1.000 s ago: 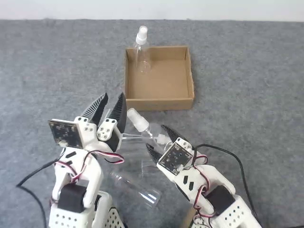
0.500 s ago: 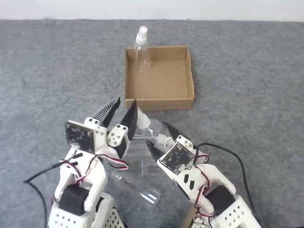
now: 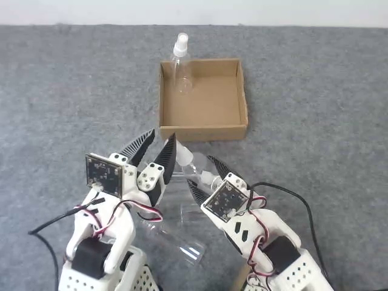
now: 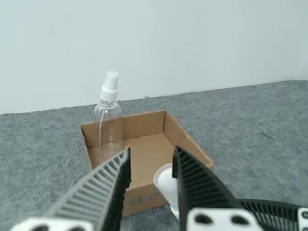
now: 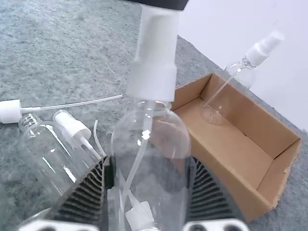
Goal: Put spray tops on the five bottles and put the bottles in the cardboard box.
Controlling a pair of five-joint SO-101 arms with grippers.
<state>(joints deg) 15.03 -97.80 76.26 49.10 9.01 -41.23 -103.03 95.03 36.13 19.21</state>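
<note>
Right wrist view has the right claw (image 5: pixel 149 192) clenched on a clear plastic bottle (image 5: pixel 149 144), its white spray top (image 5: pixel 154 53) seated on the neck just beyond the jaws. The left claw (image 4: pixel 151 154) stands released, jaws close by that top. An off-centre squeeze would likely cock the top or twist the slick bottle loose.

The left gripper (image 4: pixel 151 153) hides part of the spray top (image 4: pixel 163 182). The held bottle (image 5: pixel 149 154) is cut off at the base. The left arm (image 3: pixel 97 239) covers part of a lying bottle (image 3: pixel 179 241).
</note>
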